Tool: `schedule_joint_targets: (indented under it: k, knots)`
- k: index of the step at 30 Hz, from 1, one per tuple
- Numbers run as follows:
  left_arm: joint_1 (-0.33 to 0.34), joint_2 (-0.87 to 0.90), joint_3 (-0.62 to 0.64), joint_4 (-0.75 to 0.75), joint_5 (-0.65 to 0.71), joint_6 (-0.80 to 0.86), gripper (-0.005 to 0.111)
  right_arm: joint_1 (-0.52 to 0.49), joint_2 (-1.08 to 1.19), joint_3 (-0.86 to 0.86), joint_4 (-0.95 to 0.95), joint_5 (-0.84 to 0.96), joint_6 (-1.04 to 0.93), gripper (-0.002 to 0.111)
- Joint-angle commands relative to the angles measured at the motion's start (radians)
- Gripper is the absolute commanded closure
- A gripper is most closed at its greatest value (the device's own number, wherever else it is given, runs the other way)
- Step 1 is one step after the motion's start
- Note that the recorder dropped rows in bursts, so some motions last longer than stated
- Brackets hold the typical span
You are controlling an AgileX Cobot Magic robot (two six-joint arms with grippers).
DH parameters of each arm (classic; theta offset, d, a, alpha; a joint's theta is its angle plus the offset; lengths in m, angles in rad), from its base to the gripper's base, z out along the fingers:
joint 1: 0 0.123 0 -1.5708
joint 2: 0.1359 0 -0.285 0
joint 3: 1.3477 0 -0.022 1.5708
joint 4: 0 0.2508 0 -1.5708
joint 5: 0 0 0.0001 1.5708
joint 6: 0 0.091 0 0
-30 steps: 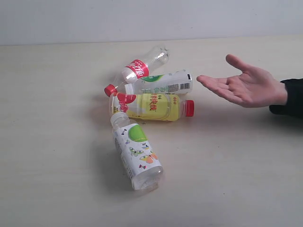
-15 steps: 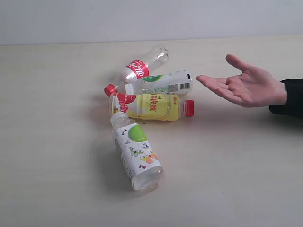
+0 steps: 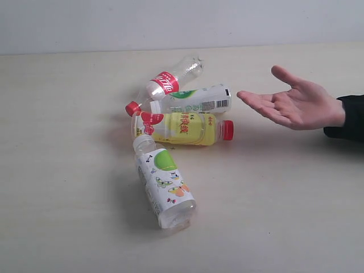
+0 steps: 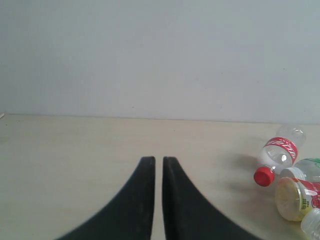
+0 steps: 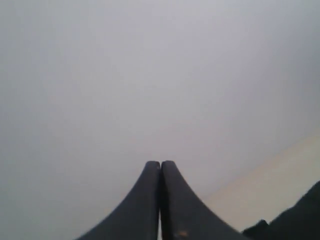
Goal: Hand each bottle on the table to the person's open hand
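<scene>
Left gripper (image 4: 158, 165): black jaws almost together with only a thin slit between them; they hold nothing and hang over bare table (image 3: 68, 170), apart from the bottles.
Right gripper (image 5: 160, 167): jaws pressed closed tip to tip, gripping nothing, pointing at a pale wall.
Butterfly-label bottle (image 3: 166, 187): lies on its side, closest of the four to the table's near edge. Its clear base points toward that edge and its neck sits just beside the yellow-label bottle.
Yellow-label bottle (image 3: 182, 128): lies on its side across the middle of the table, red cap toward the right edge. The label hides any contents.
White-green-label bottle (image 3: 196, 99): lies on its side just behind the yellow one, against it.
Red-label bottle (image 3: 168, 82): farthest back, lying slantwise, clear base toward the far edge and red cap down by the yellow bottle's end. The table shows through its body.
Person's hand (image 3: 296, 105): comes in from the right edge, open and palm up, apart from the bottles.
</scene>
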Motion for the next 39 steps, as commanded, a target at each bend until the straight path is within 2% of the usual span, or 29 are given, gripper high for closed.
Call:
schedule_joint_targets:
  k: [1,3,5,7,11,15,22,24,28,33,36,39]
  knots:
    - [-0.005,-0.007,0.0,0.002,-0.005,0.0,0.098,0.0,-0.006,0.006,0.072,-0.173,0.141,0.108]
    - [-0.005,-0.007,0.0,0.002,-0.005,0.0,0.098,0.0,-0.006,0.006,0.024,-0.191,0.344,0.108]
    - [-0.005,-0.007,0.0,0.002,-0.005,0.0,0.098,0.0,0.018,0.006,-0.14,-0.26,0.411,0.108]
    - [-0.005,-0.007,0.0,0.002,-0.005,0.0,0.098,0.0,0.104,-0.028,-0.277,-0.252,0.42,0.108]
    - [-0.005,-0.007,0.0,0.002,-0.005,0.0,0.098,0.0,0.342,-0.203,-0.685,-0.177,0.529,0.108]
    - [-0.005,-0.007,0.0,0.002,-0.005,0.0,0.098,0.0,0.573,-0.322,-1.148,-0.175,0.882,0.108]
    - [-0.005,-0.007,0.0,0.002,-0.005,0.0,0.098,0.0,0.982,-0.579,-1.871,-0.496,1.476,0.108]
    - [-0.005,-0.007,0.0,0.002,-0.005,0.0,0.098,0.0,1.072,-0.659,-2.008,-0.569,1.61,0.108]
    - [-0.005,-0.007,0.0,0.002,-0.005,0.0,0.098,0.022,1.2,-0.767,-2.008,-0.662,1.657,0.108]
    - [-0.005,-0.007,0.0,0.002,-0.005,0.0,0.098,0.181,1.281,-0.854,-2.008,-0.581,1.551,0.108]
    - [-0.005,-0.007,0.0,0.002,-0.005,0.0,0.098,0.319,1.316,-0.872,-2.008,-0.475,1.33,0.108]
    - [-0.005,-0.007,0.0,0.002,-0.005,0.0,0.098,0.443,1.334,-0.87,-2.008,-0.201,1.185,0.108]
